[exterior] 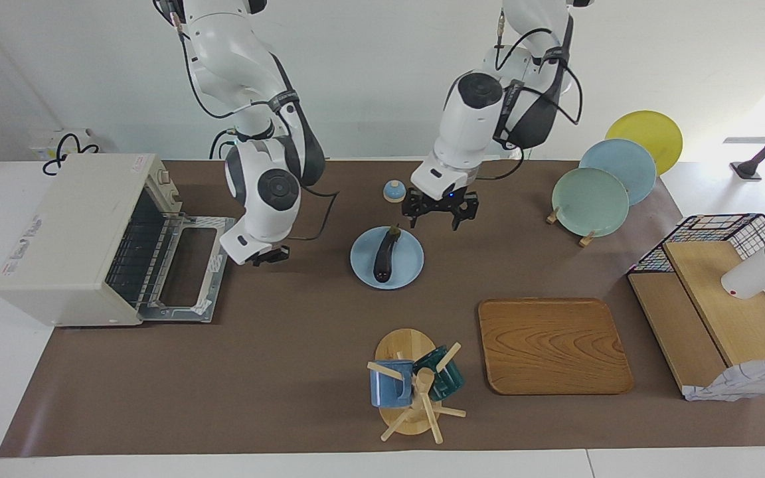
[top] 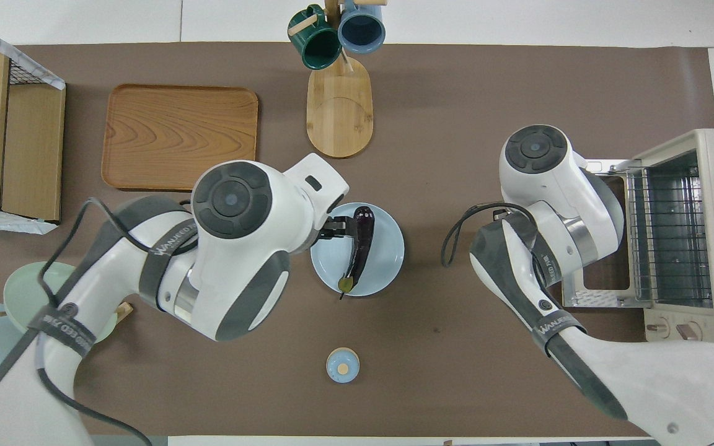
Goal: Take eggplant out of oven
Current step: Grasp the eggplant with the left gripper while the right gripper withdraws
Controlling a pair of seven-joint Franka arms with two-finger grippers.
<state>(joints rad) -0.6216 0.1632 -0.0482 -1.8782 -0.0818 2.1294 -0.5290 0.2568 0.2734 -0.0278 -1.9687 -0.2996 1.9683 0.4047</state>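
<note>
The eggplant (exterior: 384, 256) lies on a light blue plate (exterior: 409, 269) in the middle of the table, stem end toward the robots; it also shows in the overhead view (top: 360, 243). The oven (exterior: 67, 232) stands at the right arm's end with its door (exterior: 183, 265) dropped open and its wire rack (top: 670, 241) bare. My left gripper (exterior: 440, 219) is open and empty, raised just beside the plate (top: 388, 260) toward the left arm's end. My right gripper (exterior: 269, 255) hangs beside the open oven door and holds nothing that I can see.
A small blue lid (exterior: 394, 191) sits nearer the robots than the plate. A wooden tray (exterior: 552, 345) and a mug tree (exterior: 416, 385) with two mugs stand farther out. Plates on a stand (exterior: 590, 201) and a wire basket with boards (exterior: 721, 292) are at the left arm's end.
</note>
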